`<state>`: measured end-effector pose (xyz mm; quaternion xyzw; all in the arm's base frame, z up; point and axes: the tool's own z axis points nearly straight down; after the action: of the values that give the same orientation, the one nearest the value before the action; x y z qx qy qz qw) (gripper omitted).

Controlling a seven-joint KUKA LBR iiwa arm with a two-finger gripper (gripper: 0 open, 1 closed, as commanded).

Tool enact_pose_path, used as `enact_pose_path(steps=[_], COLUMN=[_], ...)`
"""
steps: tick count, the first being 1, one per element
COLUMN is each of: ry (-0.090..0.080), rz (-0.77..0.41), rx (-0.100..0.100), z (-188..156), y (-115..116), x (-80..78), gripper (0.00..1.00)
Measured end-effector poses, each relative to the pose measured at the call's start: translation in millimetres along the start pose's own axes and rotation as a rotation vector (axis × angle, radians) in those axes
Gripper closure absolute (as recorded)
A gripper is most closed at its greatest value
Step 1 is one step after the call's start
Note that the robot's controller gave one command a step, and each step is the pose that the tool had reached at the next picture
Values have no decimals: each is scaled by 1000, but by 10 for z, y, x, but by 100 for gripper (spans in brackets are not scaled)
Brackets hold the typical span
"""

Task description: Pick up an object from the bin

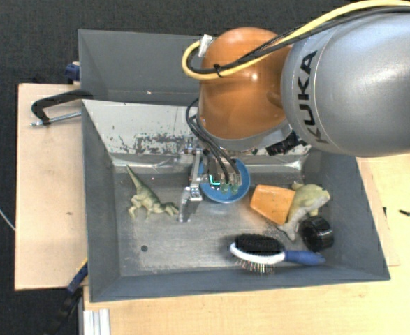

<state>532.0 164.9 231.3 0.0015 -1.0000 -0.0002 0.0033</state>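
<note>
Silver-grey arm [362, 82] lettered KUKA in black; rounded orange cover [239, 82]; yellow cable [316, 21] looped over it; thin black cables [215, 158] beneath.

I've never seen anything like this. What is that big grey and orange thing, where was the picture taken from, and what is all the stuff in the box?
The big grey shape is a robot arm, and the orange part is a cover on its wrist. It reaches in from the right. The camera looks down from above, a little to one side, into a grey metal bin. At the arm's tip is the gripper, the part that grasps, low near the bin's middle. On its left lies a pale green toy dinosaur, and on its right a blue round thing. Farther right lie an orange wedge, a pale figure, a black round thing and a brush with a blue handle. I cannot tell whether the gripper holds anything.
</note>
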Motion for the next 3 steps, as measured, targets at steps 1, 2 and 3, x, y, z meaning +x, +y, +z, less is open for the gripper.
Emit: enact_pose_path(steps=[1,2,3], ry=[-1,-2,1], rz=[36,-40,-47], rx=[3,3,-1], z=[794,1318,1295], y=[-557,-1396,-1332], x=[-343,-460,-447], gripper=[0,0,100])
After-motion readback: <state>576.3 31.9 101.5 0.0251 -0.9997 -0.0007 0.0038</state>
